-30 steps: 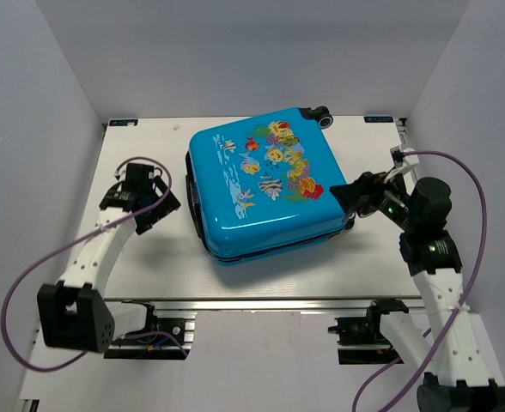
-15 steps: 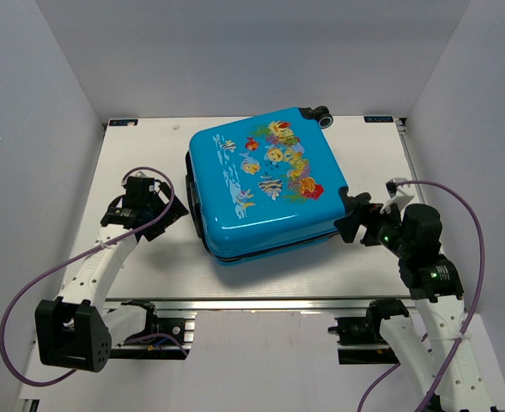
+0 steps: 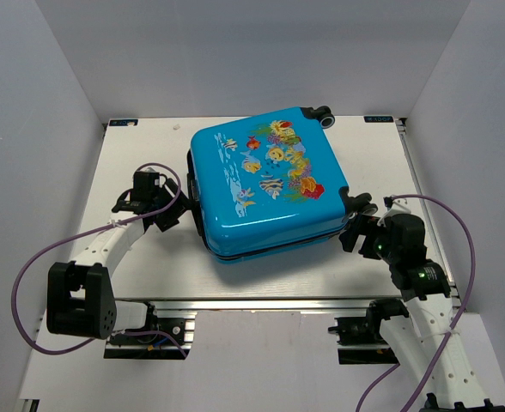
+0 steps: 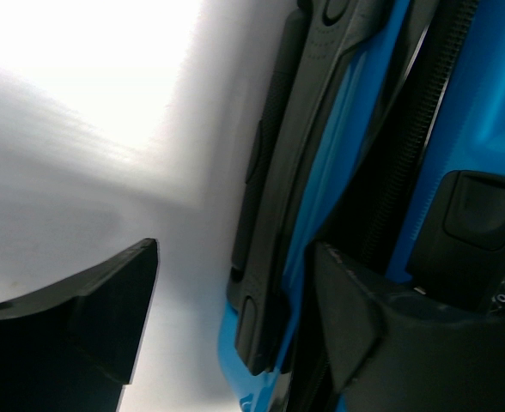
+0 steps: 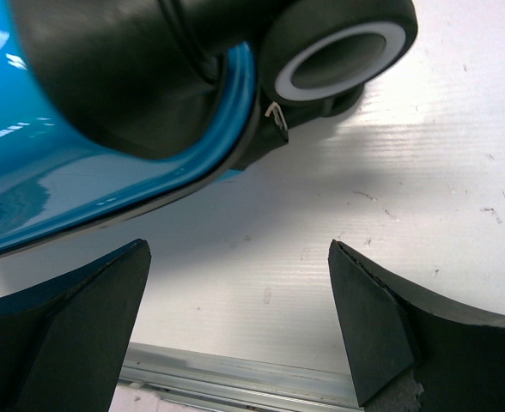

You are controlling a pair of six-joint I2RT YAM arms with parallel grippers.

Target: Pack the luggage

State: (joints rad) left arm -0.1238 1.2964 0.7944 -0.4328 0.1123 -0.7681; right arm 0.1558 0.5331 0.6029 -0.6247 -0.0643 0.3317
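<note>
Lying shut on the table [image 3: 270,279], lid up, the luggage [image 3: 265,184] fills its middle.
Your left gripper [image 4: 235,249], fingers spread, alone sees the side handle [image 4: 274,215] between them; your right gripper [image 5: 240,245], also spread, sees a wheel [image 5: 338,51] over open table.

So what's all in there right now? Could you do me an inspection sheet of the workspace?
Surface: white table, lightly scuffed near the right arm.
Job's things: blue luggage, lid down, fish print up, lying flat mid-table.
Clutter: nothing seen.
Grippers: left gripper open, jaws either side of the luggage's black side handle; right gripper open at the near right corner, by a wheel.
Cables: purple cables loop off both arms, clear of the luggage.
Surroundings: plain white walls on three sides.
</note>
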